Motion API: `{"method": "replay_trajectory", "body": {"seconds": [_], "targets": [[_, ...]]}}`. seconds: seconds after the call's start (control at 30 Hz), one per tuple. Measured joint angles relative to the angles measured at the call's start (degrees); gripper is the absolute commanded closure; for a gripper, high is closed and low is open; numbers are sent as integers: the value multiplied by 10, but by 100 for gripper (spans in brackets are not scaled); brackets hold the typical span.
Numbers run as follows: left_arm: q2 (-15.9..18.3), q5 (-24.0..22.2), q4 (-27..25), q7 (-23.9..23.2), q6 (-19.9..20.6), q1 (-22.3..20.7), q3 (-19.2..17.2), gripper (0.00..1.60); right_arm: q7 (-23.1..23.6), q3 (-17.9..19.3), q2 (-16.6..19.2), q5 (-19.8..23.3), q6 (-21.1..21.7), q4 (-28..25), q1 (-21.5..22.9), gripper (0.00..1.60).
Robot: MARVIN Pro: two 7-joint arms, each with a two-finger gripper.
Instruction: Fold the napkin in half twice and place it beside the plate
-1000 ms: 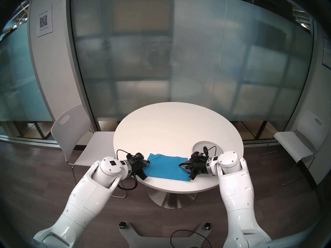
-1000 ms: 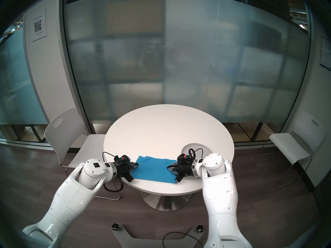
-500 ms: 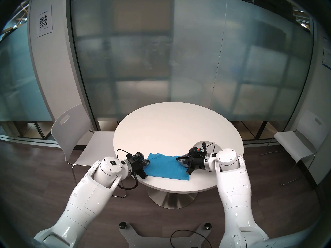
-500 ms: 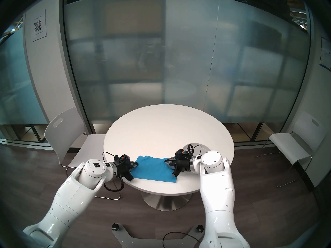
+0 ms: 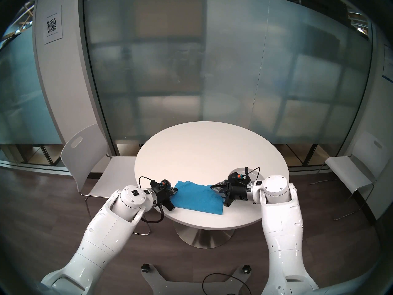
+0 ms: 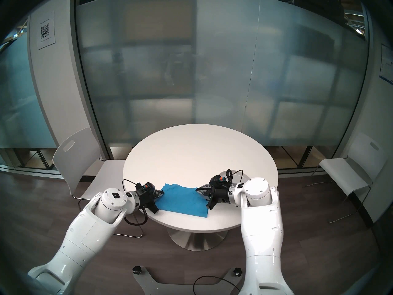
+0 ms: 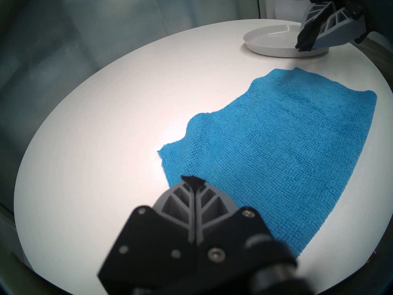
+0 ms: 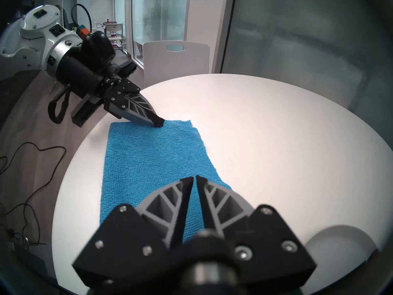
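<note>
A round white table holds a blue napkin, lying once folded as a long rectangle near the robot's edge. Beside its right end, further back, sits a plain light-grey plate, mostly hidden in the head view by the right arm.

The left gripper has its two fingers pressed tightly together, their tips touching the napkin's left end; whether any cloth is pinched between them cannot be told.

The right gripper hangs above the napkin's right end, its fingers a narrow slit apart with nothing between them. White chairs stand on either side, frosted glass behind.
</note>
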Motion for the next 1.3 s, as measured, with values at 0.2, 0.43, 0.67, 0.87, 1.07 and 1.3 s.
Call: {"method": "replay_trajectory", "body": {"seconds": [0.2, 0.43, 0.67, 0.87, 1.07, 1.3], "targets": [[-3, 4, 18, 1, -7, -12, 2, 160, 15, 2, 1, 2, 12, -30, -20, 92], [-4, 6, 39, -3, -15, -26, 2, 160, 30, 15, 6, 1, 23, -58, -43, 92], [0, -12, 20, -31, 7, -29, -15, 160, 36, 21, 10, -2, 28, -66, -57, 92], [6, -20, 3, -46, 26, -29, -21, 160, 36, 19, 12, -3, 31, -68, -67, 92], [8, -22, -3, -53, 34, -26, -21, 160, 38, 20, 14, -4, 34, -75, -80, 93], [6, -22, -7, -48, 35, -11, -20, 160, 37, 20, 16, -4, 36, -84, -94, 93]]}}
